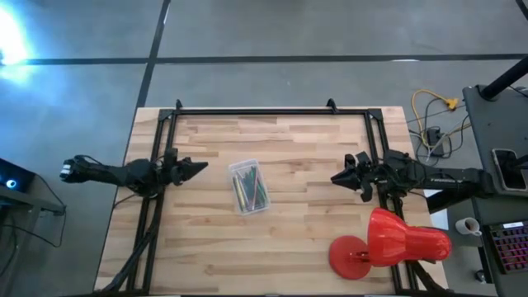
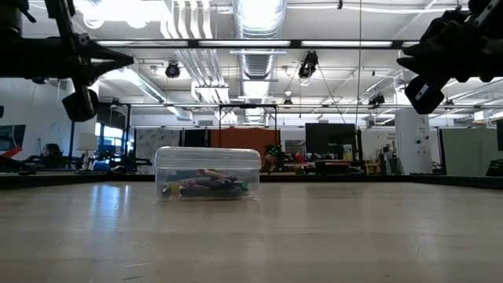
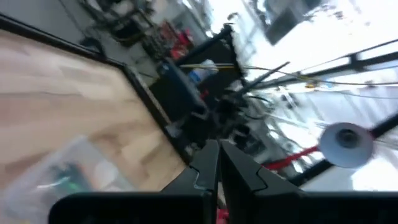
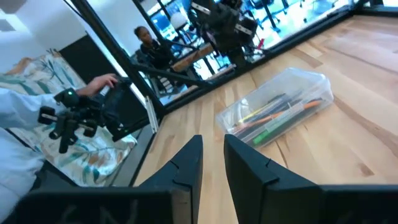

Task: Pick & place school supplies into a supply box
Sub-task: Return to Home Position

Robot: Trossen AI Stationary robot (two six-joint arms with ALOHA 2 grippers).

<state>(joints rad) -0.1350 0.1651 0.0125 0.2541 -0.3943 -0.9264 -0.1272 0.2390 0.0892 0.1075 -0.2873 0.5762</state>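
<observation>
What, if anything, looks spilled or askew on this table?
Nothing is spilled: the pens and pencils lie inside the closed supply box. The box only sits slightly askew to the table's edges. The left gripper and right gripper hang apart from it.

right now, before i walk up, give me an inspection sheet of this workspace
surface: wooden table, nothing spilled seen
job's things: clear box mid-table, lid on, pens and pencils inside; none seen loose
clutter: red lamp on the table's right side
grippers: left gripper raised left of the box, jaws shut; right gripper raised right of it, jaws slightly apart
cables: loose cables on the floor off the far right corner
surroundings: person beyond the table
</observation>
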